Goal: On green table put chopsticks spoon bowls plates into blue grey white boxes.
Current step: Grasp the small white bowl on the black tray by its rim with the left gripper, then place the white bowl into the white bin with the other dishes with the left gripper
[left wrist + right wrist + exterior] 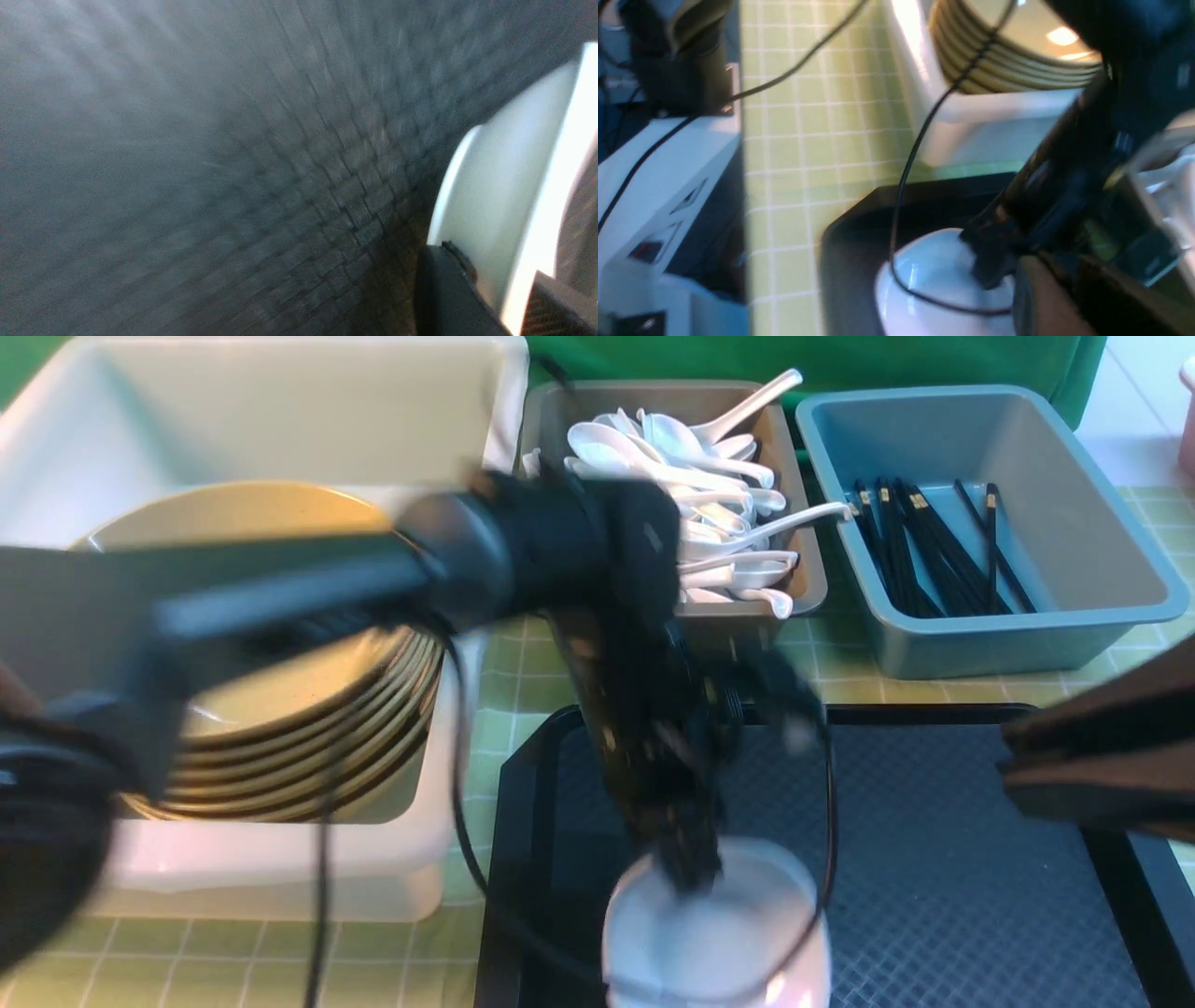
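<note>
left hand: my left gripper point(686, 859) is pinched narrow on the rim of a white bowl point(719, 943). in the left wrist view the white rim runs between the two dark jaws.
why the rim: the dish is deep and glossy, so i judge an edge pinch from above to be the only workable hold. it may slip if i tilt it.
bowl location: on or just over the black tray point(934, 896), near its front edge and mid-frame in the front view. blur hides whether it is touching the tray.
right hand: my right gripper point(1027, 765) hangs over the tray's right side, apart from the bowl. the jaws are partly open.
destination (judgement): the white tub point(280, 887) on my left, which holds a stack of bowls point(280, 737). the grey box point(810, 581) is heaped with spoons point(691, 495), and the blue box point(1102, 523) holds chopsticks point(934, 555), so the tub is what remains for dishes.
arm path: my left arm crosses in front of the tub, since the tray sits to the tub's right.
surface: the green table point(187, 961) has a pale cloth with a white grid. the tray has a diamond texture, likely some grip.
room: a green drape point(840, 359) hangs behind the boxes, and a white case point(658, 177) stands beside the table.
</note>
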`<action>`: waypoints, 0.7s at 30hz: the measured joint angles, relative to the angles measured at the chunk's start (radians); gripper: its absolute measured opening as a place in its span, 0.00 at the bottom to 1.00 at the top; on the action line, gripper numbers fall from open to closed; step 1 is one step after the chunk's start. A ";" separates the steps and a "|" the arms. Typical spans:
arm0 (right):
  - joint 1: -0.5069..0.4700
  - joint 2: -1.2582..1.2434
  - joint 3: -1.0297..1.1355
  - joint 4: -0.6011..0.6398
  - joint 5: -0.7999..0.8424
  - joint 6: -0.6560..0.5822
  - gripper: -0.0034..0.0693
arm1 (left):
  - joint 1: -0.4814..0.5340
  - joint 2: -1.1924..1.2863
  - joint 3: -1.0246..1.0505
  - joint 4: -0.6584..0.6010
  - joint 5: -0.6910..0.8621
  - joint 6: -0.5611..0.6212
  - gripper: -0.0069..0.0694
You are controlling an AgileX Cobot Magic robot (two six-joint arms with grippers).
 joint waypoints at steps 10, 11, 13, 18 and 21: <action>0.000 0.050 0.000 0.223 -0.116 -0.233 0.19 | 0.402 -0.485 -0.004 -0.123 0.020 -0.179 0.11; 0.000 0.074 -0.003 0.270 -0.114 -0.273 0.17 | 0.465 -0.541 -0.004 -0.112 0.023 -0.196 0.11; 0.000 0.145 -0.037 0.321 -0.092 -0.320 0.11 | 0.600 -0.643 -0.004 -0.075 0.032 -0.223 0.11; 0.000 0.327 -0.155 0.366 -0.059 -0.344 0.08 | 0.916 -0.814 -0.004 0.073 0.049 -0.368 0.11; 0.002 0.411 -0.225 0.406 -0.057 -0.356 0.08 | 0.994 -0.833 -0.005 0.239 0.047 -0.523 0.11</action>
